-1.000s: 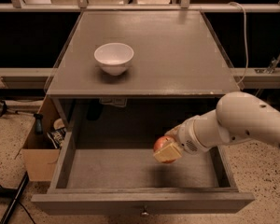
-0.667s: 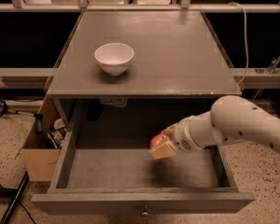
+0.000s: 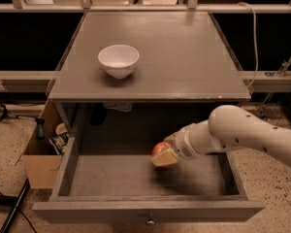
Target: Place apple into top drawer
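Apple [image 3: 159, 149] clamped in my claw [image 3: 166, 157] above top drawer [image 3: 136, 210].
If I release this high, it may bounce toward 9 o'clock.

I saw the grey tabletop [image 3: 184, 57] carrying a white bowl [image 3: 118, 60], upright. The gripper [image 3: 165, 156] hung forward and right of that bowl, inside the open top drawer [image 3: 111, 178], clasping the apple [image 3: 159, 148].

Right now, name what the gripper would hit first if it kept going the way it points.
The gripper, holding the apple over the open top drawer, points left and slightly down. Going straight on, it would probably meet the drawer's floor first, or else its left wall; depth is unclear.
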`<state>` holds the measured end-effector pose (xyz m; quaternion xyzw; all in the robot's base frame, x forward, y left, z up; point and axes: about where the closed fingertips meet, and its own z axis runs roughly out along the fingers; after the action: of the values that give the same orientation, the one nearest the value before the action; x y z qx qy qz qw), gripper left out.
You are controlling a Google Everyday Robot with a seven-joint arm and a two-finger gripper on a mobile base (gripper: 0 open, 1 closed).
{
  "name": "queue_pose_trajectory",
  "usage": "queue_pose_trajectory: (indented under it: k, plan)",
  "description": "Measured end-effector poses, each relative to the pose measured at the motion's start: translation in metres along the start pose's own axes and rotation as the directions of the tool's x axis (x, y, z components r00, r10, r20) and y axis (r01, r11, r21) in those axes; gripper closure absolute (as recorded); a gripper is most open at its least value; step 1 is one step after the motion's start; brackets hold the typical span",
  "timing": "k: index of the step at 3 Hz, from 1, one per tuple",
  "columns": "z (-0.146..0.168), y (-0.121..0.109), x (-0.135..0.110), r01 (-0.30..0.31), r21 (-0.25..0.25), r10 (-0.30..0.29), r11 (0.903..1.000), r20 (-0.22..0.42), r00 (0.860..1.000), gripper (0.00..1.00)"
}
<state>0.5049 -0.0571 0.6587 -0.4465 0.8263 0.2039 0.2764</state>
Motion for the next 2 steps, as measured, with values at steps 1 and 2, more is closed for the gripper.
queue_pose_trajectory:
  k: [1, 2]
  plan:
    - [0.014, -0.004, 0.007, -0.004, -0.011, 0.004, 0.9999, -0.034, 0.999, 1.0]
    - [0.025, -0.004, 0.014, -0.001, -0.032, -0.002, 0.9995, -0.066, 0.998, 1.0]
